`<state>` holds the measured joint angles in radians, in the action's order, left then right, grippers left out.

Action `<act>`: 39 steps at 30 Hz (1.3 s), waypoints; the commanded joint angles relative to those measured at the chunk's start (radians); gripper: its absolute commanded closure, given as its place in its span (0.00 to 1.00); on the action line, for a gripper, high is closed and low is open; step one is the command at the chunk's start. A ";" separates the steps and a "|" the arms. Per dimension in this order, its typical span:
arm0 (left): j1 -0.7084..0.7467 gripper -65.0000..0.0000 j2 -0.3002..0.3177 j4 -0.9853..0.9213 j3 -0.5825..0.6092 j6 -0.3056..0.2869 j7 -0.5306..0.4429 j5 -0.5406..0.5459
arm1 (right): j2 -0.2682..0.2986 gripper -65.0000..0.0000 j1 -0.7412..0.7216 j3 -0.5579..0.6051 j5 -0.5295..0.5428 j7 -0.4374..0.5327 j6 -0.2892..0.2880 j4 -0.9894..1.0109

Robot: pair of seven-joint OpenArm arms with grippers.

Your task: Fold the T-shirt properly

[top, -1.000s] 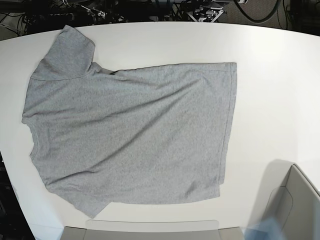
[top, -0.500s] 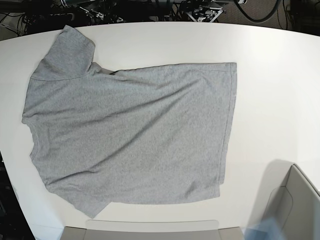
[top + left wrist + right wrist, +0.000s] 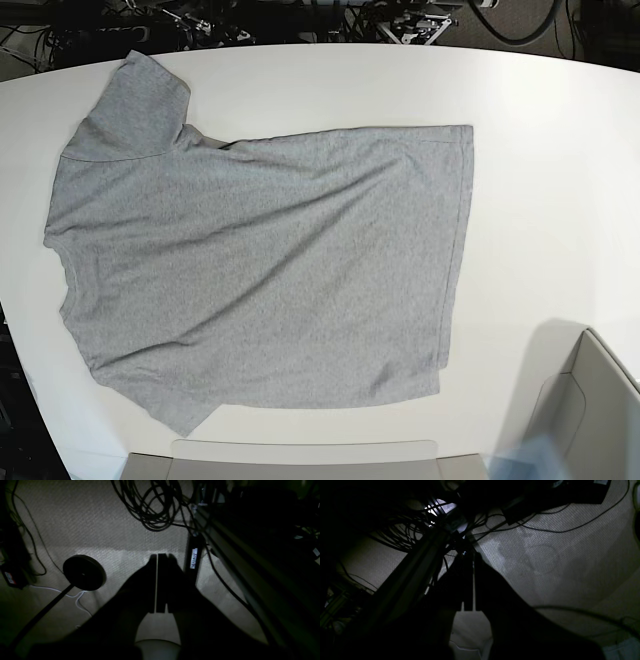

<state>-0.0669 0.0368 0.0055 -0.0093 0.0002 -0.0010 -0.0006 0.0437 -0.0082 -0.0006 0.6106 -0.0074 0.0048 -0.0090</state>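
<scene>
The light heather-grey T-shirt (image 3: 260, 265) lies spread on the white table (image 3: 550, 180) in the base view, plain side up, collar end at the left, hem at the right. One sleeve (image 3: 135, 105) points to the far left corner. No lettering shows. Both grippers show in part at the table's far edge in the base view. My left gripper (image 3: 157, 560) hangs over the carpet beside the table, its jaws pressed together and empty. My right gripper (image 3: 472, 557) is also shut and empty, over the floor near cables. The T-shirt is out of both wrist views.
A grey bin (image 3: 590, 410) stands at the table's front right and a grey tray edge (image 3: 300, 455) along the front. On the floor are cable coils (image 3: 155, 507), a round black stand base (image 3: 83, 572) and a dark table frame (image 3: 415, 562).
</scene>
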 commanded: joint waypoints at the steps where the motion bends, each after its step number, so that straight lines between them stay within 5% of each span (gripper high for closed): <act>1: -0.003 1.00 0.004 0.003 -0.002 0.004 -0.007 -0.005 | 0.003 1.00 0.004 0.001 0.004 0.005 -0.001 -0.004; 11: 0.148 1.00 0.051 0.169 -0.001 0.005 -0.109 -0.002 | 0.006 1.00 0.081 0.023 -0.196 0.008 -0.002 -0.022; 18: 0.258 1.00 0.087 0.205 -0.002 0.004 -0.119 -0.003 | 0.025 1.00 0.256 0.023 -0.297 0.005 -0.002 -0.289; 22: 0.399 1.00 0.120 0.394 -0.002 0.004 -0.139 -0.002 | 0.058 1.00 0.353 0.024 -0.314 0.002 -0.002 -0.437; 28: 0.662 1.00 0.124 0.716 -0.004 0.007 -0.316 -0.002 | 0.094 1.00 0.503 0.024 -0.314 0.005 -0.004 -0.621; 39: 0.930 1.00 0.120 1.175 -0.229 0.002 -0.316 0.001 | 0.189 1.00 0.868 0.080 -0.309 0.007 -0.006 -1.109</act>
<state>0.8375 0.1566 1.1694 -0.2348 -0.0071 -0.2871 0.0002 0.2329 0.8413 0.0753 0.2981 -0.0113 0.0135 -1.1160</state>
